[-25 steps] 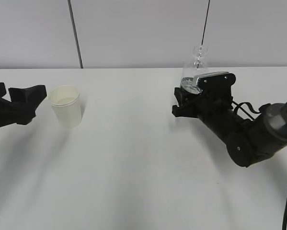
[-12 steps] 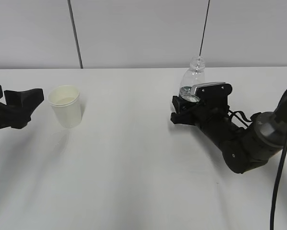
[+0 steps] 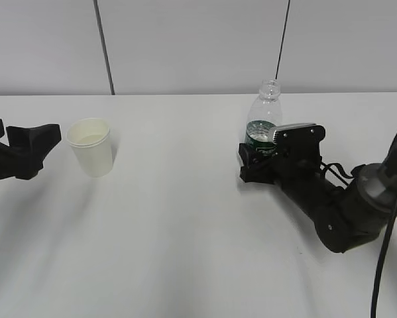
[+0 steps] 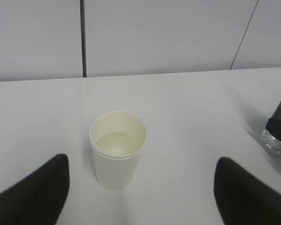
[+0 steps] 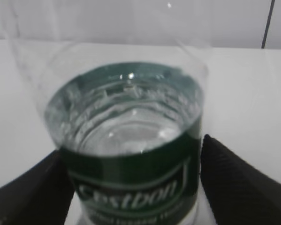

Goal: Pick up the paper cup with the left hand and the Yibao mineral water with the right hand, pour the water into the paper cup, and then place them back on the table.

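The Yibao mineral water (image 3: 262, 122) was seen standing upright on the table (image 3: 185, 218), set between the fingers of the right hand (image 3: 251, 159), whose black pads flanked the green label on either side in the right wrist view; whether those pads were pressing the plastic or merely beside it could not be told. The paper cup (image 4: 117, 149) was found straight ahead of the left hand (image 4: 140, 197), beyond its fingertips and well clear of them, the fingers being spread wide with nothing held. Liquid was visible inside the cup (standing about half-way up). The chief risk was judged to lie with the uncapped bottle: were the right hand drawn back while a pad dragged on the label, the bottle could be tipped and water spilled. The light cup could likewise be knocked over by a left finger swung sideways.
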`<control>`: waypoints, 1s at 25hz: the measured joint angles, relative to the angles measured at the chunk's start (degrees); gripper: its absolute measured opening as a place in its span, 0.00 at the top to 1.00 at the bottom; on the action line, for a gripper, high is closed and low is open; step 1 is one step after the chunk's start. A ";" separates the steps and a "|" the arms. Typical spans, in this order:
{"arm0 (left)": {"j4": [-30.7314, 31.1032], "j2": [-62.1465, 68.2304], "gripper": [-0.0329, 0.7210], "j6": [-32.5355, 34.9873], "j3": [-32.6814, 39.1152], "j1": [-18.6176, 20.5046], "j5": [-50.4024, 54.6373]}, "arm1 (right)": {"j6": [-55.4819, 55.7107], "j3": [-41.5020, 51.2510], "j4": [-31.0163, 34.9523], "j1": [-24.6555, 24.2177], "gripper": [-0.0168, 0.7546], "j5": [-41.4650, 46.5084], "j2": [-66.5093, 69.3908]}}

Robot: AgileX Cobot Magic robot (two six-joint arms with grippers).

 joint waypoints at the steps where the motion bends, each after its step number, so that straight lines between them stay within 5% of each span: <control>1: 0.00 0.00 0.20 0.00 0.00 0.00 0.06 | 0.00 0.96 0.00 0.00 0.20 -0.25 0.00; 15: 0.32 -0.36 0.20 0.00 -2.13 0.00 10.95 | 0.00 14.39 -2.27 0.00 0.20 2.54 -11.94; 25: -2.49 -1.09 0.22 0.00 -23.44 0.00 61.43 | 2.69 15.32 -10.38 0.03 0.21 50.10 -40.96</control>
